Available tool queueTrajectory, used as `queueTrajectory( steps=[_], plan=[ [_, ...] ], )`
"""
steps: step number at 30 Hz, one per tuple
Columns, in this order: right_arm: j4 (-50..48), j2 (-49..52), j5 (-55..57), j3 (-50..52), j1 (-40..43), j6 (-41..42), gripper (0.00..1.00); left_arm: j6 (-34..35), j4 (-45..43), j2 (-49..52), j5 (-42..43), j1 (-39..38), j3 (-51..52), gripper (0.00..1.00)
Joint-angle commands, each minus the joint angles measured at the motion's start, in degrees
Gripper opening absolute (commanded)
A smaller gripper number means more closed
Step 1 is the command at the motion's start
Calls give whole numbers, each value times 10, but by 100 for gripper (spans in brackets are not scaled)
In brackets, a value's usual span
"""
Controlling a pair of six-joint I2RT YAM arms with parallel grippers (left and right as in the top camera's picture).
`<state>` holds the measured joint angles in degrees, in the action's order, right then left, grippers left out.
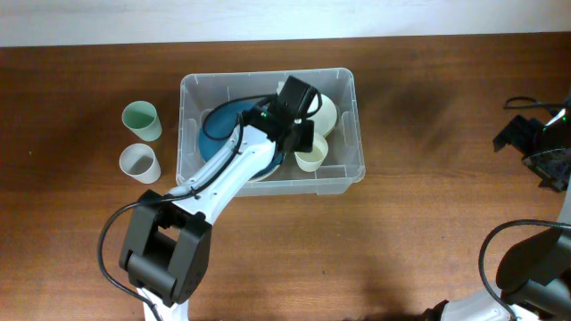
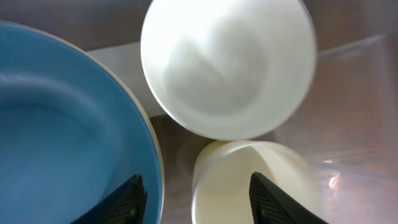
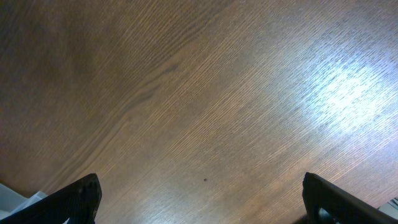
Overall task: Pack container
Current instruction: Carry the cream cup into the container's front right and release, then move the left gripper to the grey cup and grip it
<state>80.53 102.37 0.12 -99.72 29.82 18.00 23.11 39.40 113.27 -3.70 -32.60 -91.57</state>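
The container (image 1: 359, 134) is a large clear bin in the middle of the table. Inside it lie a blue plate (image 1: 219, 125) (image 2: 62, 124), a cream bowl (image 1: 328, 109) (image 2: 230, 62) and a small cream cup (image 1: 310, 160) (image 2: 236, 180). My left gripper (image 1: 299, 134) (image 2: 199, 202) hangs inside the bin, open. One finger is over the plate's edge and the other over the cup's mouth, so the cup's near wall sits between them with gaps on both sides. My right gripper (image 1: 535, 147) (image 3: 202, 199) is open over bare wood at the far right.
A pale green cup (image 1: 142, 119) and a white cup (image 1: 139, 163) stand upright on the table just left of the bin. The left arm's base (image 1: 165, 259) is at the front, and the table's far edge runs along the top.
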Motion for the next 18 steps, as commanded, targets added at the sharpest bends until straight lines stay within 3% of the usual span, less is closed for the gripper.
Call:
queueTrajectory(
  steps=[1, 3, 4, 5, 9, 12, 14, 18],
  plan=[
    [0, -6, 1, 1, 2, 5, 99, -31, 63, 4, -18, 14, -123, 58],
    [0, -6, 1, 1, 2, 5, 99, -31, 118, 1, -64, 26, -185, 59],
    [0, -6, 1, 1, 2, 5, 99, -31, 144, -1, -88, 35, -212, 85],
    [0, -6, 1, 1, 2, 5, 99, -31, 190, -4, -129, 52, -259, 99],
    [0, -6, 1, 1, 2, 5, 99, -27, 316, -9, -169, 139, -356, 99],
    [0, -6, 1, 1, 2, 5, 99, 23, 390, -10, -177, 231, -368, 99],
    [0, -6, 1, 1, 2, 5, 99, 61, 432, -8, -160, 297, -366, 100],
    [0, -6, 1, 1, 2, 5, 99, 64, 460, -7, -63, 423, -338, 99]
  ],
)
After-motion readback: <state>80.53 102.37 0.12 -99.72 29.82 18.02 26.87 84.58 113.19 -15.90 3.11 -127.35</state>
